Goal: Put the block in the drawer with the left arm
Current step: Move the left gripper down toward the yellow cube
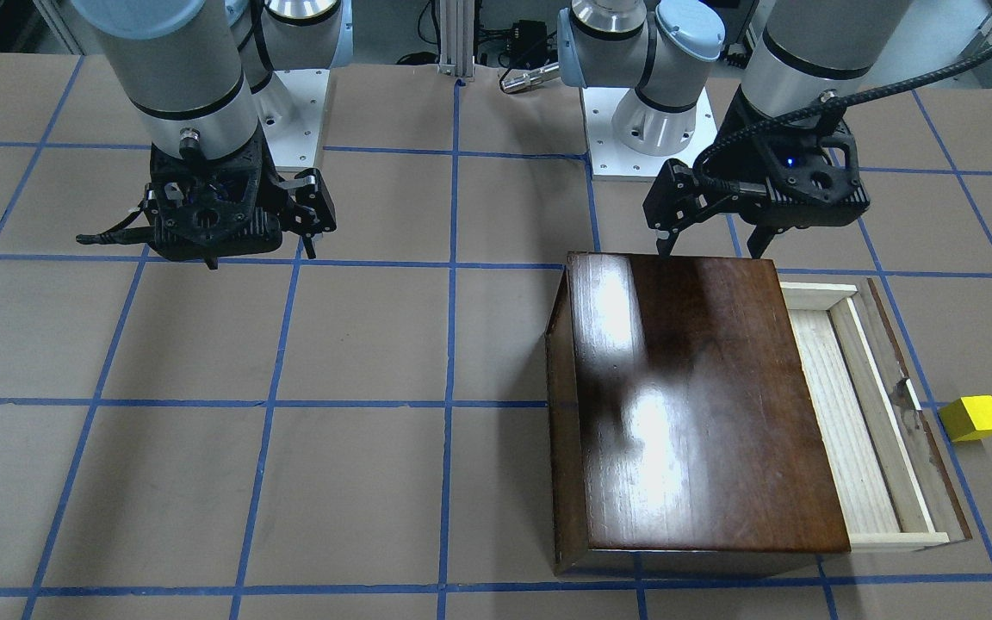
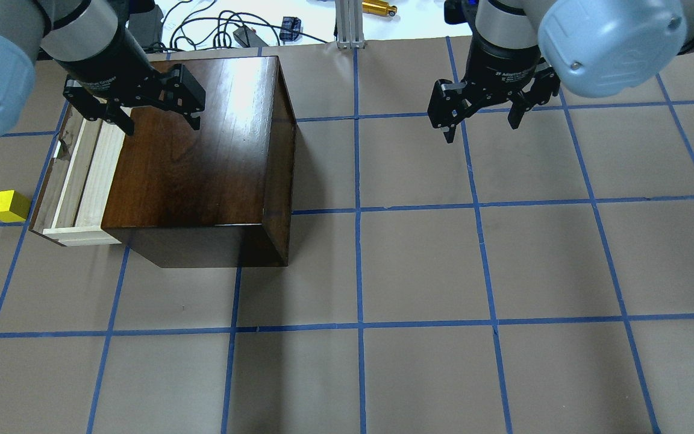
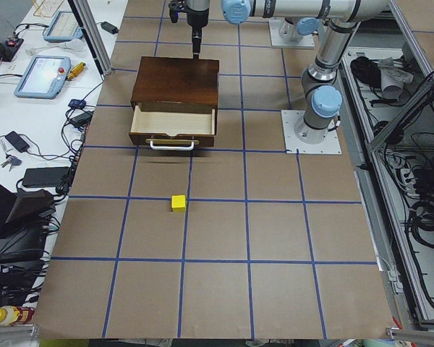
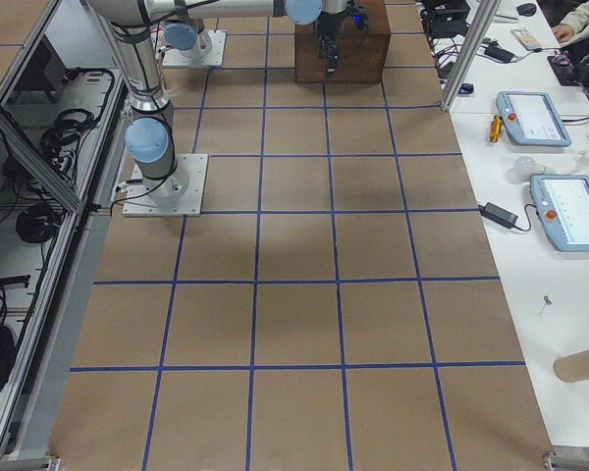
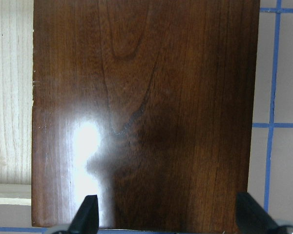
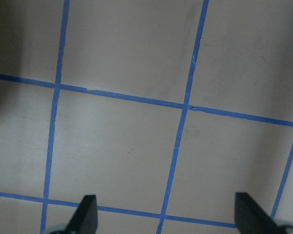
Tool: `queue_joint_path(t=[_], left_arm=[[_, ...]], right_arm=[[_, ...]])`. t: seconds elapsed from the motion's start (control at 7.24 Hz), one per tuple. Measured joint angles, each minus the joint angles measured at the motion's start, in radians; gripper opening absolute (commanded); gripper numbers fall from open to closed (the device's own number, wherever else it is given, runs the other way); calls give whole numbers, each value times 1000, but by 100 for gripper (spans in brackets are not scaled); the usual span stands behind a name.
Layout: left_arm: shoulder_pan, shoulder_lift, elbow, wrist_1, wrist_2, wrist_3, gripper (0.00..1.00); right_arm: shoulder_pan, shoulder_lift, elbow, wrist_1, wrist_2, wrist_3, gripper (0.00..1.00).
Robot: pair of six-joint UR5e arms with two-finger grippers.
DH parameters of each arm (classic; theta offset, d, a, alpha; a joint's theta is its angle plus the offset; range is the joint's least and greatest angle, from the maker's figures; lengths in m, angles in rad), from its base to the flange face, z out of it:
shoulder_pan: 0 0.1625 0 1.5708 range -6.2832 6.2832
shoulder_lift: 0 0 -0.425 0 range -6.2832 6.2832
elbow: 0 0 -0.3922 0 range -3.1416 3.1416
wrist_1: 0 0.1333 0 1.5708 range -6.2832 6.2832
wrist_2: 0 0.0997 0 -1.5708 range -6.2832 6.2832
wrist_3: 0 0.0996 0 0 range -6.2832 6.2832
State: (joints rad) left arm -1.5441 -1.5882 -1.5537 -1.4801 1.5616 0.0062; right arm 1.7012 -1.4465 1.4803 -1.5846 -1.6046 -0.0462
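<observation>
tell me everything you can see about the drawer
The drawer is a shallow tray of pale light wood with a worn dark-brown front panel and a small white handle. It sits level, pulled partway out of the glossy dark cabinet, and looks empty. The yellow block lies on the table in front of it, not touching it.
</observation>
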Motion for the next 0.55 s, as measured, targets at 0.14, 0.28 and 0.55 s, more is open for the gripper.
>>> queue_joint_path(t=[0.14, 0.28, 0.55], left_arm=[[14, 5, 0, -5, 1, 34, 100], [41, 13, 0, -15, 2, 80, 100], [124, 25, 5, -57, -1, 250, 100]], right_arm=[[0, 0, 0, 0, 0, 0, 100], [0, 0, 0, 0, 0, -1, 100], [0, 0, 0, 0, 0, -1, 100]])
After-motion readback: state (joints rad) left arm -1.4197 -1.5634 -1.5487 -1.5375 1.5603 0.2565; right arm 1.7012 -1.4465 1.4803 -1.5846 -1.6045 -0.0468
